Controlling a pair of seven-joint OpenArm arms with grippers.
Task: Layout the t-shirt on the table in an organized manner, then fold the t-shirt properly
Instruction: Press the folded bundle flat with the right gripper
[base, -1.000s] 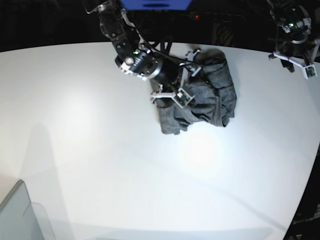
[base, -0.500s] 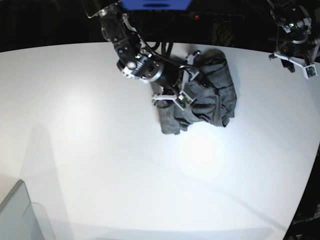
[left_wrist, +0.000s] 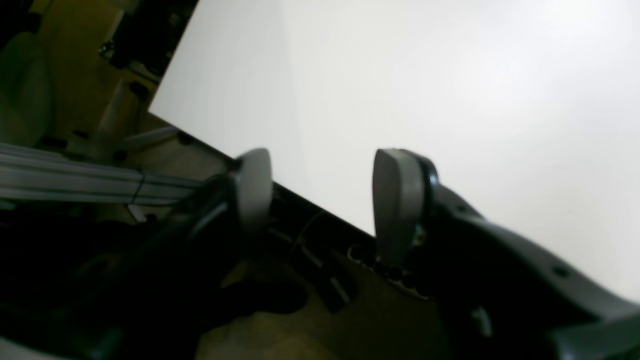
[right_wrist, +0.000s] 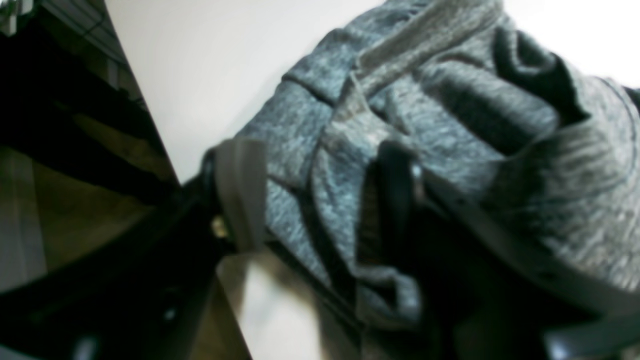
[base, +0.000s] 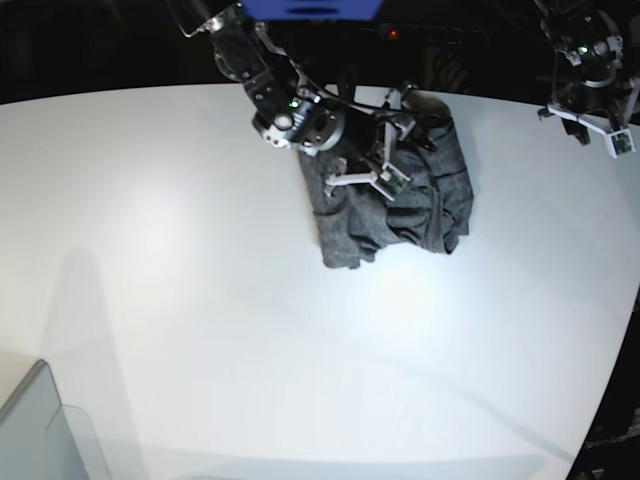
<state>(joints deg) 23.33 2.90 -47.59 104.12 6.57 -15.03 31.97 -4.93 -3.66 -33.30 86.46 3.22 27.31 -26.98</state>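
Note:
The dark-grey t-shirt (base: 435, 205) lies bunched in a wrinkled heap on the white table (base: 200, 300), toward the far edge. My right gripper (base: 395, 150) is at the heap's upper right part. In the right wrist view, my right gripper (right_wrist: 320, 200) has a thick fold of the t-shirt (right_wrist: 425, 100) filling the gap between its fingers (right_wrist: 240, 195). The left gripper (base: 592, 118) hangs at the far right, well away from the shirt. In the left wrist view the left gripper (left_wrist: 320, 195) stands open over the table's edge (left_wrist: 280, 180), with nothing between its pads.
A translucent grey bin corner (base: 40, 430) sits at the near left. The table's curved edge (base: 610, 360) runs down the right side, with dark floor and equipment beyond the far edge.
The right gripper has shifted right and toward the far edge over the shirt, and its jaws have narrowed onto a fold of cloth. The left arm has not moved.

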